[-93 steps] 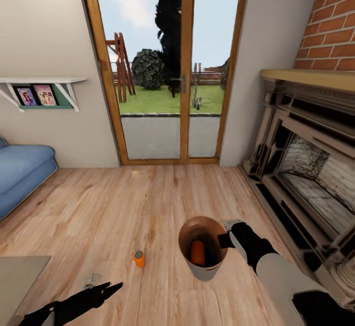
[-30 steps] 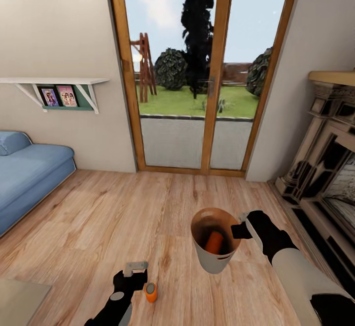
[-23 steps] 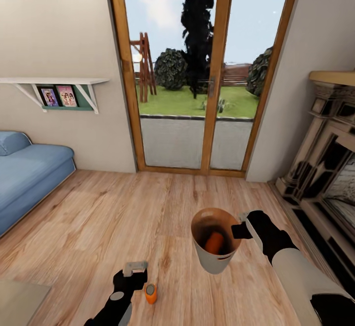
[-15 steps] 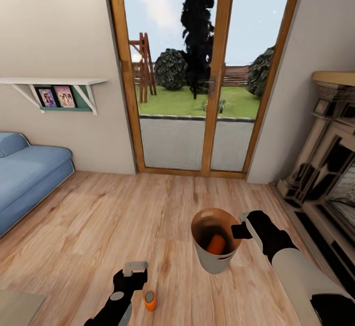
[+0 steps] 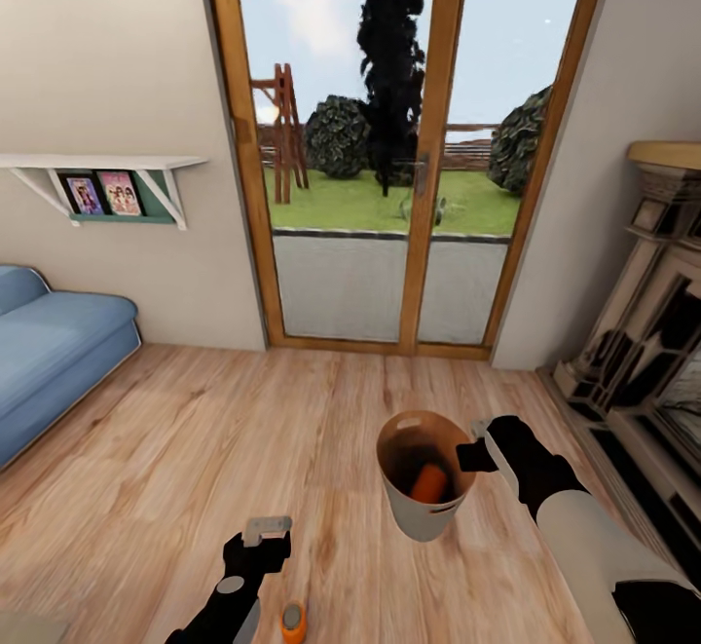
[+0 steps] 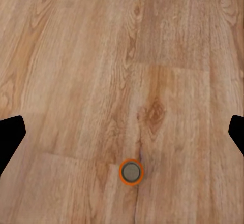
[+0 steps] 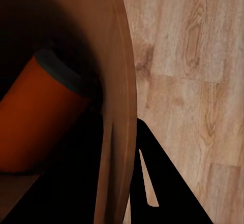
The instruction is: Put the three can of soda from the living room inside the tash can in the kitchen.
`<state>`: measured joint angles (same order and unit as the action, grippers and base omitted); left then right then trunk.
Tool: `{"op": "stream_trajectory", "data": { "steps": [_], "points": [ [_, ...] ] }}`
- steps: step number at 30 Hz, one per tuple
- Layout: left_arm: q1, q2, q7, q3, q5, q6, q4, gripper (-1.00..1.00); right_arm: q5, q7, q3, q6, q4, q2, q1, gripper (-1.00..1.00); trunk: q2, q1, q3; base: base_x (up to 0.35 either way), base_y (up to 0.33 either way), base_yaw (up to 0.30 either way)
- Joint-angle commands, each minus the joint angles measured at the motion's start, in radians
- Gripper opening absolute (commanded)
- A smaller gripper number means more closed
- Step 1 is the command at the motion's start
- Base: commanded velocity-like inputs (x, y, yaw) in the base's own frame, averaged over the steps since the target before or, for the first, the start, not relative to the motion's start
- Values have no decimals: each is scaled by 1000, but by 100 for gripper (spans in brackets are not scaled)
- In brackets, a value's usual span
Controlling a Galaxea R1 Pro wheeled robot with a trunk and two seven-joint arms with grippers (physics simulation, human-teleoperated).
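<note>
Living room with a brown plank floor [image 5: 195, 449]; wood-framed glass doors [image 5: 389, 147] at the far wall, a blue sofa [image 5: 54, 352] at the left, a fireplace [image 5: 643, 332] at the right, and a wall shelf [image 5: 97, 176] carrying two small pictures. The right gripper [image 5: 474, 456] holds the bin [image 5: 421, 517] by its rim, jaws closed on the rim wall, one finger inside and one outside as the right wrist view shows; the bin [image 7: 114, 107] hangs upright just above the floor, pale outside and orange-brown inside. An orange can [image 5: 428, 482] lies tilted inside the bin, its grey top [image 7: 63, 74] turned up toward the wall; whether further cans lie beneath it cannot be told. A second orange can [image 5: 292, 620] stands upright on the floor at the near edge of the head view, just beside the left arm and well apart from the bin; in the left wrist view this can [image 6: 131, 171] appears from above as a grey disc ringed in orange. The left gripper [image 5: 266, 529] hovers over the floor, jaws spread wide, fingertips [image 6: 10, 132] at either edge of its wrist view, touching nothing.
</note>
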<state>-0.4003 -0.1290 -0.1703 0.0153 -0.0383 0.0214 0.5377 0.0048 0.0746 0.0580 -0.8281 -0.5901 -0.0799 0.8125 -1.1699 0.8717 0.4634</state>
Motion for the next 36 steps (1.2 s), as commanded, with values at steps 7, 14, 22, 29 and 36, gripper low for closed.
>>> {"op": "stream_trajectory", "data": {
  "steps": [7,14,22,29,36],
  "points": [
    [0,0,0,0,0,0,-1,100,-11,3,-1,0,1,0,0,-100,0,0,0,142,0,0],
    [0,0,0,0,0,0,0,100,-11,3,-1,0,1,0,0,-100,0,0,0,153,0,0],
    [0,0,0,0,0,0,0,100,-12,3,-1,0,1,0,0,-100,0,0,0,71,0,0],
    [0,0,0,-1,0,0,0,100,-12,4,-1,0,1,0,0,-100,0,0,0,5,0,0],
    [0,0,1,0,0,0,-1,100,-12,3,-1,0,1,0,0,-100,0,0,0,0,0,0]
  ]
}}
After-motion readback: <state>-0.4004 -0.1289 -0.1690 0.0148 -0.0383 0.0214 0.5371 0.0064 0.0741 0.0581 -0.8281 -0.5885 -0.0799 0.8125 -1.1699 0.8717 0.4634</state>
